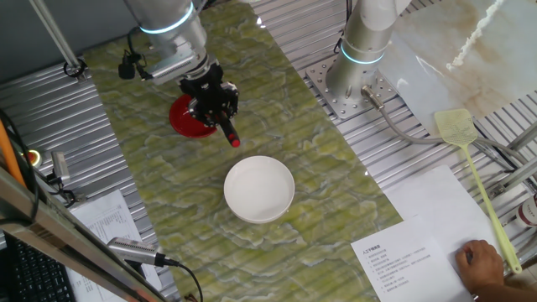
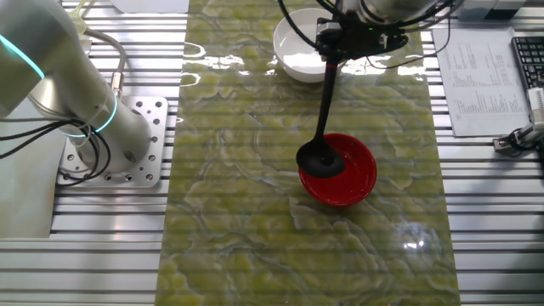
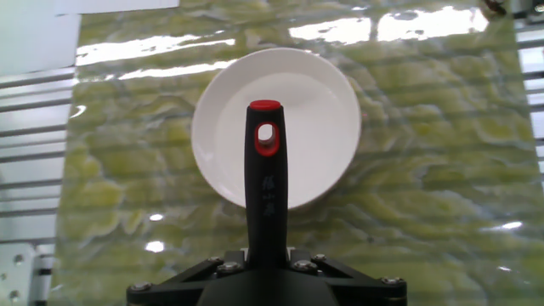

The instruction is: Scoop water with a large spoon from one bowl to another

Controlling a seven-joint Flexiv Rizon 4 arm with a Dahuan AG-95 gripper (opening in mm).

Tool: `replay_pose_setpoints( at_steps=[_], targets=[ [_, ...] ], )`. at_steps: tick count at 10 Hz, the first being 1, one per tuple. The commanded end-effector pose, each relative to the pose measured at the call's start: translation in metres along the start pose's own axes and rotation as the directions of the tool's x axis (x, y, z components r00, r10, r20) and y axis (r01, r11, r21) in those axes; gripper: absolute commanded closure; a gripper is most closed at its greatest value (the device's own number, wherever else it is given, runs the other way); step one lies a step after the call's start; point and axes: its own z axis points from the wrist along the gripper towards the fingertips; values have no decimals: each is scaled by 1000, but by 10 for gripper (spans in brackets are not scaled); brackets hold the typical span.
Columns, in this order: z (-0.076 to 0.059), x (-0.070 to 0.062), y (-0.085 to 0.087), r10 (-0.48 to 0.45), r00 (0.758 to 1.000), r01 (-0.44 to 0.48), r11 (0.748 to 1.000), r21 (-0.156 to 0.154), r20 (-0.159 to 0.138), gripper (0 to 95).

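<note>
My end effector clamps the large spoon high on its stiff, thin handle, so I expect the water-laden head to swing and slop.

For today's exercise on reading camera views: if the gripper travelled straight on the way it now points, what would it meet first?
Probably the white bowl, centred ahead of the gripper in the hand view; depth is unclear.

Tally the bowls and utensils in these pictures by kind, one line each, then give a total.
Bowls: 2, a round red bowl and a round white bowl.
Ladles: 1, the black ladle with a red-tipped handle, its head in the red bowl.
Fly swatters: 1, a yellow-green plastic fly swatter.
Total: 4
</note>
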Motion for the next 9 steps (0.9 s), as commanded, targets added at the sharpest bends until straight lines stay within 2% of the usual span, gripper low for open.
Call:
replay_pose_setpoints(
  at_steps=[1,3,6,9],
  targets=[
    [4,3,-2,6,1000,-6,999,36,3,950],
    [5,3,-3,17,1000,-17,998,58,5,950],
    [6,3,-5,33,999,-34,992,122,10,950],
    [8,-1,-15,16,1000,-18,990,140,12,950]
  ],
)
